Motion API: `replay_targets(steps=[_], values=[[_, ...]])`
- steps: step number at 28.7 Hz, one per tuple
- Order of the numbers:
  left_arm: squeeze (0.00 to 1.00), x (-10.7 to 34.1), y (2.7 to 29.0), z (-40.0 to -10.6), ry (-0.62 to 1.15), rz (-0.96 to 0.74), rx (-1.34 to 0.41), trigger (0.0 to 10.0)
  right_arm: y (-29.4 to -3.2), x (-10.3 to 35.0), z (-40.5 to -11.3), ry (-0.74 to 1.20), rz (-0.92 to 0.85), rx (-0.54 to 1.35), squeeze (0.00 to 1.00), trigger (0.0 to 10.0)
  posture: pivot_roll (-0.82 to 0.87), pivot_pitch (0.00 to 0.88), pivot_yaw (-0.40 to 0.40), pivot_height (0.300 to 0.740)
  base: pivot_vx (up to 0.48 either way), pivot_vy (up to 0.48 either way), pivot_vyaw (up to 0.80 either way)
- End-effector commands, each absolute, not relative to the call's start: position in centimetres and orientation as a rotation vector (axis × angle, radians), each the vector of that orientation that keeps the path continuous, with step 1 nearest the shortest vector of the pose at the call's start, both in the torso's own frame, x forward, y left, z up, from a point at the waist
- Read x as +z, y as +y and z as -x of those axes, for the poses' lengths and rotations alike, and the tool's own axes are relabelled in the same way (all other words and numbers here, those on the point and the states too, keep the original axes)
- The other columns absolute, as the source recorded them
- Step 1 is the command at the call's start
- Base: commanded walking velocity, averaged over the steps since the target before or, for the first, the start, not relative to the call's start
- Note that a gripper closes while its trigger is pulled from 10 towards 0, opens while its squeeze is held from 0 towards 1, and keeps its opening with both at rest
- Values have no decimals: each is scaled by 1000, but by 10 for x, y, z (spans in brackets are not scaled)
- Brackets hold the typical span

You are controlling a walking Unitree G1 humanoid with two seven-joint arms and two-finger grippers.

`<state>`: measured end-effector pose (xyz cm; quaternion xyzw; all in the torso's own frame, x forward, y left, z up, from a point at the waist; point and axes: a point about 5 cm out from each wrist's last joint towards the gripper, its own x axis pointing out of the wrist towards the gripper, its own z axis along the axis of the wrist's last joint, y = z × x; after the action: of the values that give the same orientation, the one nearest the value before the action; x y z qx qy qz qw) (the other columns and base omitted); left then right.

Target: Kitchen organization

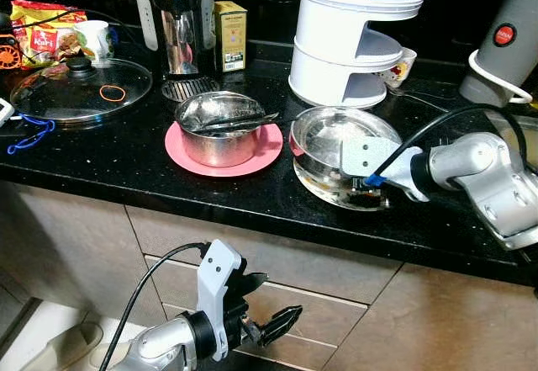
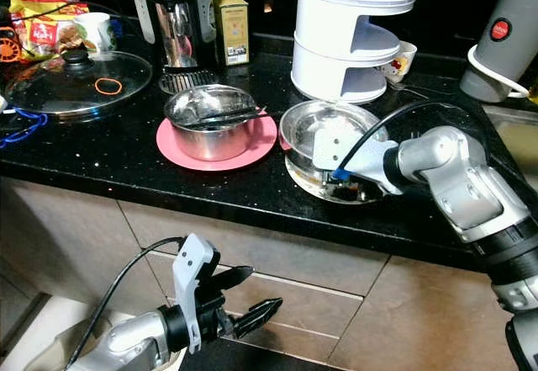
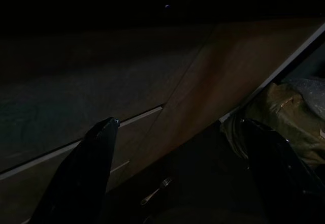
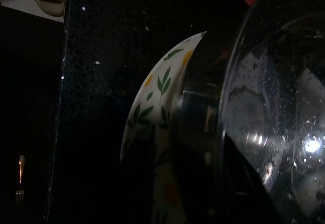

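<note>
On the black counter (image 1: 126, 169) a steel bowl (image 1: 332, 135) rests on a white plate with a leaf pattern (image 4: 152, 97). My right gripper (image 1: 367, 188) reaches in from the right at the bowl's near rim. In the right wrist view its dark fingers (image 4: 238, 183) straddle the bowl wall and the plate edge, and they are not shut on the bowl. To the left a second steel bowl (image 1: 220, 127) with utensils across it stands on a pink plate (image 1: 267, 148). My left gripper (image 1: 282, 297) hangs open below the counter, in front of the drawers.
A glass pot lid (image 1: 80, 89) lies at the left, with a mug (image 1: 94, 39) and a snack packet (image 1: 42, 26) behind it. A coffee maker (image 1: 175, 18), a yellow box (image 1: 229, 34), a white tiered rack (image 1: 353, 34) and a grey appliance (image 1: 504, 43) line the back. A fork (image 3: 152, 196) lies on the floor.
</note>
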<state>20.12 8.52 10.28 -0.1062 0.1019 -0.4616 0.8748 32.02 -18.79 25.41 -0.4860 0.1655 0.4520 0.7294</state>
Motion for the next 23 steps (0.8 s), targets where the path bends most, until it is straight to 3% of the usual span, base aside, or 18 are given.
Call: replay_targets(steps=[1, 8, 14, 19, 23], values=[[0, 100, 83, -201, 228, 238, -972, 10000, -188, 256, -321, 369, 1075, 993, 0, 0, 62, 0, -72, 740, 0, 0, 0], [0, 99, 83, -201, 229, 241, -976, 10000, -188, 257, -321, 369, 1075, 988, 0, 0, 60, 0, -71, 740, 0, 0, 0], [0, 99, 83, -202, 214, 231, -965, 10000, -180, 271, -328, 228, 1028, 929, 0, 0, 62, 0, -72, 740, 0, 0, 0], [0, 105, 84, -205, 154, 169, -926, 10000, -180, 306, -352, -57, 816, 597, 0, 0, 67, 0, -70, 740, 0, 0, 0], [0, 107, 85, -206, 135, 166, -911, 10000, -185, 313, -357, -117, 785, 479, 0, 0, 65, 0, -67, 740, 0, 0, 0]])
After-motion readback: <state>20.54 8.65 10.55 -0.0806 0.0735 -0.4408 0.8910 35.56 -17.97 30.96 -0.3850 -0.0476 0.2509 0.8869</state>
